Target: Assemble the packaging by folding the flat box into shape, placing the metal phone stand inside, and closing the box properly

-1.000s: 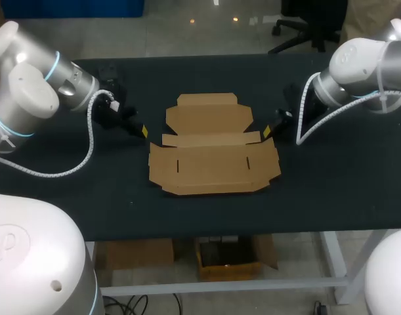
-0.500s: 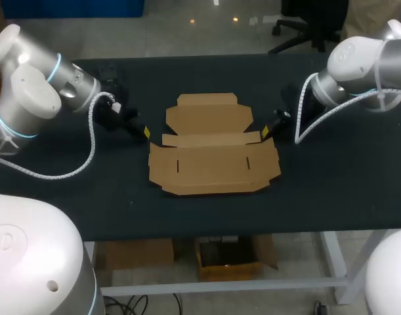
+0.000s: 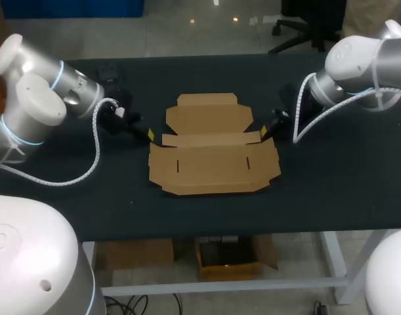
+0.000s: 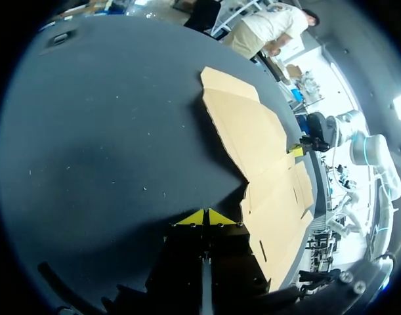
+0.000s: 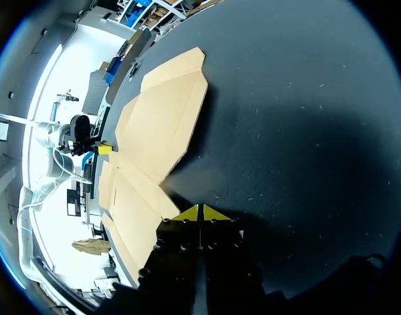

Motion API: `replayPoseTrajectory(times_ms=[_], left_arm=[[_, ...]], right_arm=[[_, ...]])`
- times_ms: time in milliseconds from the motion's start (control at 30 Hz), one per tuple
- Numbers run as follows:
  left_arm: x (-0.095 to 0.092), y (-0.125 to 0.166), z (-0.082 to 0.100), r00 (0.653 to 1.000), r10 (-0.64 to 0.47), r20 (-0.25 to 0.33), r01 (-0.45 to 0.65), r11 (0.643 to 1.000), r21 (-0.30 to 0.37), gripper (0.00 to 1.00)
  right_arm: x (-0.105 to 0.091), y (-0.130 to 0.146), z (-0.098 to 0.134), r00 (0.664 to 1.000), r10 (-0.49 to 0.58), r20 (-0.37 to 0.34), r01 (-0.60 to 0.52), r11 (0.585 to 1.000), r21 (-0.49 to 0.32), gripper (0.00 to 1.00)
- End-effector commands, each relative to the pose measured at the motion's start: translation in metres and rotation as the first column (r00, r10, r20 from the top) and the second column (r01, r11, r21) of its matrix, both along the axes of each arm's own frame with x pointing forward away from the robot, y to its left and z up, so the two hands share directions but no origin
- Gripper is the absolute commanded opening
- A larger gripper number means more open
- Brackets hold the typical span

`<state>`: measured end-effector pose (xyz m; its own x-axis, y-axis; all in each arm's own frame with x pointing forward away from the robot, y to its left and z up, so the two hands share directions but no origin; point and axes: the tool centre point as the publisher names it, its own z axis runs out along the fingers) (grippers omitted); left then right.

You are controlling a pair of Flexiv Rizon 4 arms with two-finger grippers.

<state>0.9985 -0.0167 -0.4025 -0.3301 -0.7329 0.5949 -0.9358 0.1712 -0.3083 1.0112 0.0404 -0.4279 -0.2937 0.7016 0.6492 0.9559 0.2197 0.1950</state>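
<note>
- Left end effector (image 3: 147, 133): tips clenched together, holding nothing, just beside the flat box (image 3: 213, 154) at its left edge.
- Right end effector (image 3: 264, 131): likewise clenched (tips meet), just beside its right edge.
- One flat box, unfolded, mid bench (image 3: 331, 190).

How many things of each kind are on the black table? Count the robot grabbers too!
Flat cardboard box: 1
Grippers with yellow tips: 2, the left gripper and the right gripper
Small dark thing at the table's far left, too dim to identify: 1
Total: 4
</note>
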Motion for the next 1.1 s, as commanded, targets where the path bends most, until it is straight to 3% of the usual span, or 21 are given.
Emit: replayPoseTrajectory(times_ms=[33,1100], left_arm=[[0.003,-0.004,-0.004,1.000,-0.006,0.001,0.006,1.000,-0.002,0.00],[0.002,-0.016,-0.012,1.000,-0.028,-0.009,0.028,0.999,-0.041,0.00]], right_arm=[[0.003,0.000,-0.002,1.000,0.007,-0.006,-0.007,1.000,0.007,0.00],[0.001,0.009,-0.002,1.000,0.027,0.008,-0.028,0.999,0.030,0.00]])
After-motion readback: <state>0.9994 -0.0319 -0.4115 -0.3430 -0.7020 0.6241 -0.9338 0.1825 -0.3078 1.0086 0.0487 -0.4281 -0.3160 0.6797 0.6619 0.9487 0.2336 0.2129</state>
